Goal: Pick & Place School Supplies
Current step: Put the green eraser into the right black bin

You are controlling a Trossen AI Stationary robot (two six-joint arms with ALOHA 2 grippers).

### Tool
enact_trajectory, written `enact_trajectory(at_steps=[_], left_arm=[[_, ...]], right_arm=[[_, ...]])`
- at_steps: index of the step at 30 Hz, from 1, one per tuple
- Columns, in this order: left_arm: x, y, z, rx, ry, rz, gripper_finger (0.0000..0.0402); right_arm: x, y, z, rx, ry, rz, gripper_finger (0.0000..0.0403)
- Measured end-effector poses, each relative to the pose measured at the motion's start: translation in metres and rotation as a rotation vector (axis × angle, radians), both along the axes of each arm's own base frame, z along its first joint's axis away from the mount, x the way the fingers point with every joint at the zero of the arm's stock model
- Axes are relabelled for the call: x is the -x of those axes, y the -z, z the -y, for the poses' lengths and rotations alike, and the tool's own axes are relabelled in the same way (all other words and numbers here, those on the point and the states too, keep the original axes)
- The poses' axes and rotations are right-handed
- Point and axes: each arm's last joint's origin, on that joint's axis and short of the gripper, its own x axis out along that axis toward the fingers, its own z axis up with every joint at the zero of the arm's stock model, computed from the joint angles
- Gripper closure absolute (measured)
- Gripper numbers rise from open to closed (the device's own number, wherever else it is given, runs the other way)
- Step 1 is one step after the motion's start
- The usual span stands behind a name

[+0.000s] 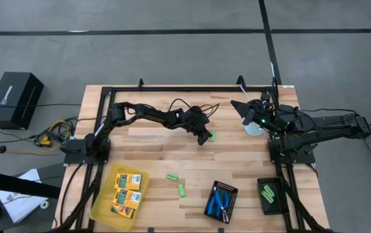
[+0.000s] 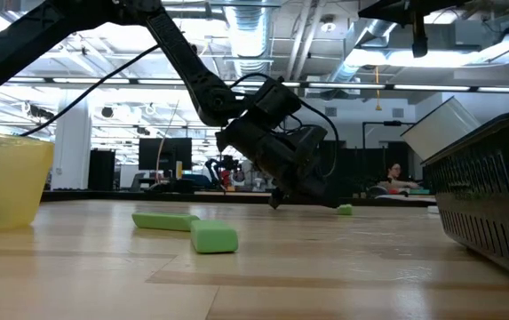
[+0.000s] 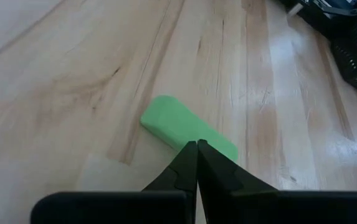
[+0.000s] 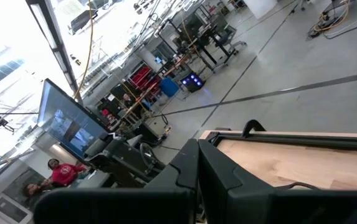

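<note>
Left wrist view only — closed left tool (image 3: 197, 149) over green block (image 3: 187, 129)

Green blocks (image 1: 172, 176) loose on wood; yellow-orange packs (image 1: 127, 191), blue-handled tools (image 1: 220, 200) trayed.

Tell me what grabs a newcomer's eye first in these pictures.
The left gripper stands out first, reaching to mid-table with its fingers shut, right at a green block on the bare wood. Next comes the translucent yellow tray at the near left edge holding yellow-orange packs, with two more green blocks loose beside it. The right gripper waits, raised at the far right, shut.
</note>
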Motion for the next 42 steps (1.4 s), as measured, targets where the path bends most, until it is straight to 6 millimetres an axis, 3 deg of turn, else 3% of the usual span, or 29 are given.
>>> enact_trajectory(at_steps=[42], left_arm=[[0.0094,0.0061,-0.0031,-0.013,-0.008,-0.078,0.0402]], right_arm=[[-0.0016,0.0012,-0.0027,0.014,-0.107,-0.018,0.0403]])
